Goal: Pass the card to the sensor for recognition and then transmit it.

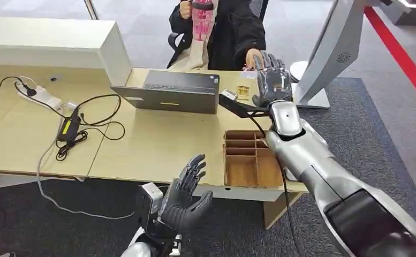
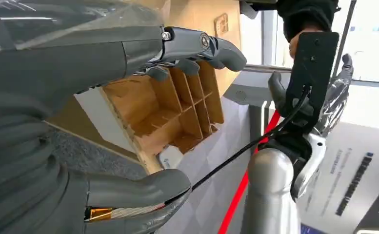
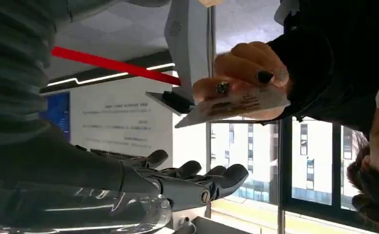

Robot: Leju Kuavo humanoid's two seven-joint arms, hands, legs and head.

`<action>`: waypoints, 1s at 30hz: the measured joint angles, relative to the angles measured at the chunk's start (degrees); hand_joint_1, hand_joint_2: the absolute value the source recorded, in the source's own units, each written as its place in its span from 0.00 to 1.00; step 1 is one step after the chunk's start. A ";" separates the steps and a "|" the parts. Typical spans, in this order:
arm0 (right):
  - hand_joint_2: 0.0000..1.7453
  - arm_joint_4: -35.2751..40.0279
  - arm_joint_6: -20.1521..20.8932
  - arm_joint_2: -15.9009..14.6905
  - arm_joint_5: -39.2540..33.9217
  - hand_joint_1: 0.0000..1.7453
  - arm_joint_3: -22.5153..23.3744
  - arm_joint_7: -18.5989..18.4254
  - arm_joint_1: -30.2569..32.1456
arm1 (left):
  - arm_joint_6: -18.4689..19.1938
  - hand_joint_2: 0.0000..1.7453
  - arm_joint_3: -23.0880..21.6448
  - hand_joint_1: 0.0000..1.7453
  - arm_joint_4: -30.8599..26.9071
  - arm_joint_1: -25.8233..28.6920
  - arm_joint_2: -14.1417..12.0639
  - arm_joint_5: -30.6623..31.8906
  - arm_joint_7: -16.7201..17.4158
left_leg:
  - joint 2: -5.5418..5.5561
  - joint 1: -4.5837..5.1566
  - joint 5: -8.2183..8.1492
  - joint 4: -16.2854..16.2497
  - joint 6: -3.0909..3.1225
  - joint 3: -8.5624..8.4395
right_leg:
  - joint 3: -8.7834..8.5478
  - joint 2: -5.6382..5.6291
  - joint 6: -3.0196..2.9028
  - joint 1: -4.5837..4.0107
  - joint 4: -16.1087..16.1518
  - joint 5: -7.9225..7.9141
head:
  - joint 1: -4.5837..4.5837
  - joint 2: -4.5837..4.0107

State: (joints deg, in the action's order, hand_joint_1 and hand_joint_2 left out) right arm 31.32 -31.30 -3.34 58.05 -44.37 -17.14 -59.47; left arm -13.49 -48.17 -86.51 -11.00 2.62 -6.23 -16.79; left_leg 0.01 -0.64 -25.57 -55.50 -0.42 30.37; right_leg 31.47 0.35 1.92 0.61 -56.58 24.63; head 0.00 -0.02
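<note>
Head view: right hand (image 1: 272, 80) raised upper centre-right of frame, over far edge of desk (image 1: 141, 144), fingers spread, nothing in it. Just behind it, person's hand (image 1: 254, 58) at the fingertips. Person (image 1: 221, 27) seated upper centre, dark jacket, pink bottle (image 1: 203, 16) held up w/ other hand.

Right wrist view: card (image 3: 233, 105) pinched in person's hand (image 3: 246, 68), centre-right of frame, apart from robot fingers (image 3: 211, 183) lying lower centre; fingers extended, not touching card. Pale, some print on it, too small to read.

Left hand (image 1: 187, 195) low centre of head view, in front of desk's near edge, palm up-ish, fingers apart, holding nothing. Left wrist view confirms: thumb and fingers (image 2: 202, 46) apart, wooden tray showing between them.

Wooden divider tray (image 1: 251, 158) centre-right at desk's near edge, compartments look bare. Open laptop (image 1: 176, 91) upper centre, black. Small tan item (image 1: 242, 92) just right of laptop, near right hand's wrist; can't tell what. White stand w/ logo (image 1: 334, 53) upper right, base on carpet just past desk's right edge. Power strip (image 1: 39, 96) and black adapter (image 1: 69, 126) w/ cables at left. White box (image 1: 50, 45) upper left. Grey carpet (image 1: 387, 123) right, red stripe far upper right.
</note>
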 joint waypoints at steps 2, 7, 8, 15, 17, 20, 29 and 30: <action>1.00 -0.46 -0.15 0.02 0.00 0.00 -0.02 0.11 -0.05 | -0.11 1.00 0.00 0.00 0.00 0.00 0.00 0.00 0.06 | 0.00 0.00 0.00 0.00 0.00 0.00 | 0.00 0.00 0.00 0.00 0.00 0.00 | 0.00 0.00; 1.00 -1.40 -0.76 0.09 -0.28 0.05 -0.07 0.52 -0.16 | -0.52 1.00 -0.02 0.00 0.00 -0.01 0.00 0.00 0.15 | 0.00 0.00 0.00 0.00 0.00 0.00 | -0.01 0.00 0.00 0.00 0.00 -0.01 | 0.00 0.00; 1.00 -1.53 -0.76 0.09 -0.28 0.93 -0.07 0.52 -0.16 | -0.52 1.00 -0.02 0.00 0.00 -0.01 0.00 0.00 0.15 | 0.00 0.00 0.00 0.00 0.00 0.00 | -0.01 0.00 0.00 0.00 0.00 -0.01 | 0.00 0.00; 1.00 -2.58 -1.73 0.39 -1.16 1.00 -0.07 1.20 -0.46 | -0.61 1.00 -0.09 0.00 0.02 0.00 0.00 -0.02 0.15 | 0.00 0.00 0.00 -0.01 0.00 0.00 | 0.00 0.00 0.00 0.00 0.00 -0.01 | 0.00 0.00; 1.00 -2.84 -2.23 0.46 -1.51 1.00 -0.07 1.44 -0.54 | -0.72 1.00 -0.09 0.00 0.02 0.01 0.00 0.00 0.13 | 0.01 0.00 0.00 -0.01 0.00 0.00 | 0.00 0.00 0.00 0.00 0.00 -0.01 | 0.00 0.00; 1.00 -2.99 -3.08 0.57 -2.14 1.00 -0.07 1.66 -0.56 | -0.74 1.00 -0.11 0.00 0.02 0.01 0.00 0.18 0.04 | 0.00 0.00 0.00 -0.01 0.00 0.00 | 0.00 0.00 -0.01 0.00 0.00 -0.02 | 0.00 0.00; 1.00 -3.39 -5.22 0.87 -3.02 1.00 -0.07 2.38 -1.03 | -0.55 1.00 -0.44 0.00 0.02 0.01 0.02 0.59 0.00 | 0.00 0.00 0.00 -0.01 0.00 0.00 | 0.00 0.00 -0.01 0.00 0.00 -0.02 | 0.00 0.00; 1.00 -3.49 -5.29 0.92 -3.02 1.00 -0.07 2.43 -1.06 | -0.50 1.00 -0.52 0.00 0.02 0.02 0.02 0.61 0.00 | 0.00 0.00 0.00 -0.01 0.00 0.00 | 0.00 0.00 -0.01 0.00 0.00 -0.02 | 0.00 0.00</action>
State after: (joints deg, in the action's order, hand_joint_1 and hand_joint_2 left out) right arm 27.83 -36.59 -2.43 55.04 -44.44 -14.71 -60.53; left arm -13.99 -48.70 -86.49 -10.98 2.64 -5.62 -16.79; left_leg 0.00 -0.64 -25.56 -55.51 -0.41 30.37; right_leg 31.47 0.34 1.91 0.61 -56.58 24.61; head 0.00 -0.02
